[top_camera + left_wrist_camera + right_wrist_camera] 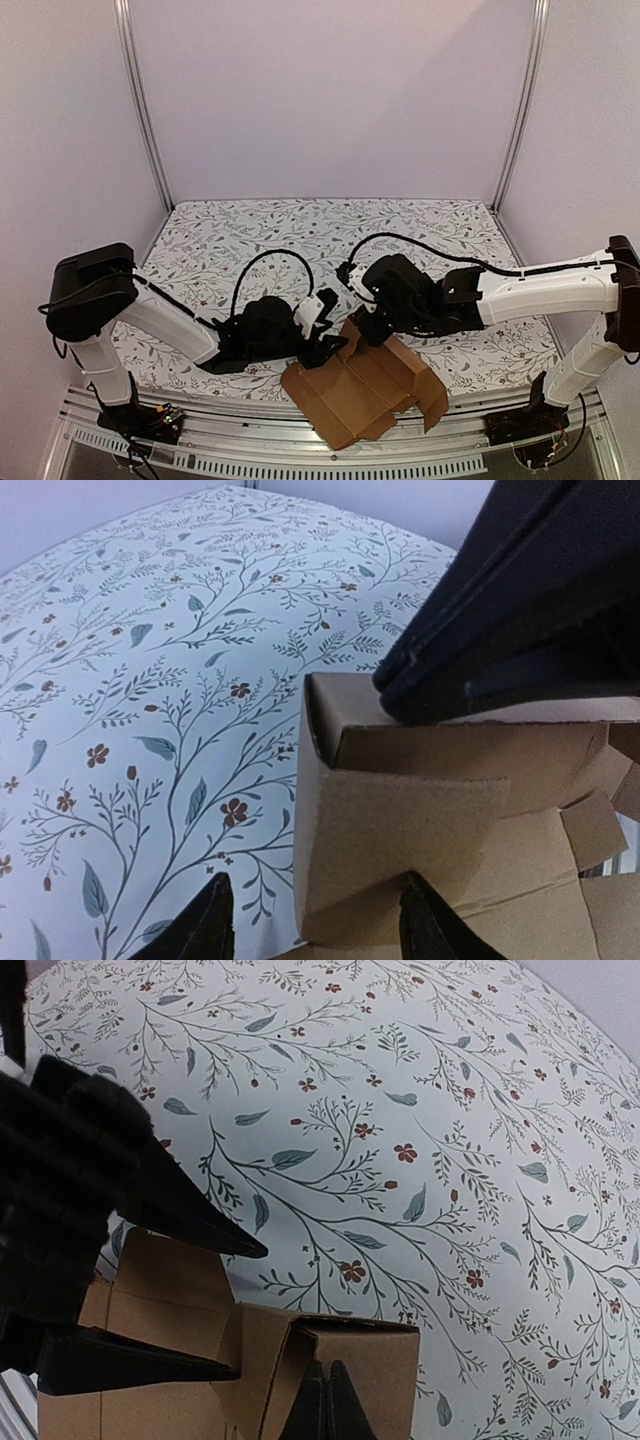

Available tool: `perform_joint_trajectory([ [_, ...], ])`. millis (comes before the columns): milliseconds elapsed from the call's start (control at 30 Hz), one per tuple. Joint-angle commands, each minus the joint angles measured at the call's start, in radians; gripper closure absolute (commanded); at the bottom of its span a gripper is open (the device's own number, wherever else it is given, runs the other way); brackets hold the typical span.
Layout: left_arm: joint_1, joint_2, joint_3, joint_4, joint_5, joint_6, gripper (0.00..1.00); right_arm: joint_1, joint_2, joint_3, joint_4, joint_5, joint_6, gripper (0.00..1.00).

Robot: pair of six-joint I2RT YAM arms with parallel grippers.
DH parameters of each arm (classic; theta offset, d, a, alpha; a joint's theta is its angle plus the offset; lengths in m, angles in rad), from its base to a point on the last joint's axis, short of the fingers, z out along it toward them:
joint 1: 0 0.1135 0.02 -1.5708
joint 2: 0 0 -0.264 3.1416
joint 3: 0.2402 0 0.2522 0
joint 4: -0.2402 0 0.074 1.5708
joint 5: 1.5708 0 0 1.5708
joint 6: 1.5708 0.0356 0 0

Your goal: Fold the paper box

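The paper box (362, 392) is a brown die-cut cardboard sheet, partly folded, lying at the near edge of the table between the arms. Its far corner stands up as a folded wall (400, 820). My left gripper (315, 912) is open, one finger on each side of that raised corner, holding nothing. In the top view it (328, 340) is at the sheet's far left edge. My right gripper (328, 1388) is shut, its fingertips at the top of the raised wall (380, 1360). In the top view it (368, 328) is at the sheet's far edge.
The table is covered by a floral cloth (300, 240). Metal frame posts (145, 110) and pale walls enclose the back and sides. The right gripper's black body (520, 600) hangs close above the raised wall in the left wrist view. The sheet overhangs the near table rail (250, 455).
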Motion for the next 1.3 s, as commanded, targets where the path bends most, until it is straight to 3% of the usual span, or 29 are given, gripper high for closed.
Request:
perform_joint_trajectory([
  [0,0.016,0.030,0.023,-0.006,0.011,0.013,0.46,-0.007,0.026,-0.027,0.053,-0.036,0.034,1.00],
  [633,0.032,0.092,0.101,-0.028,0.009,0.072,0.46,-0.008,0.053,-0.037,0.076,-0.077,0.055,1.00],
  [1267,0.034,0.111,0.076,-0.012,0.003,0.041,0.46,0.005,0.090,-0.063,0.091,-0.117,0.071,1.00],
])
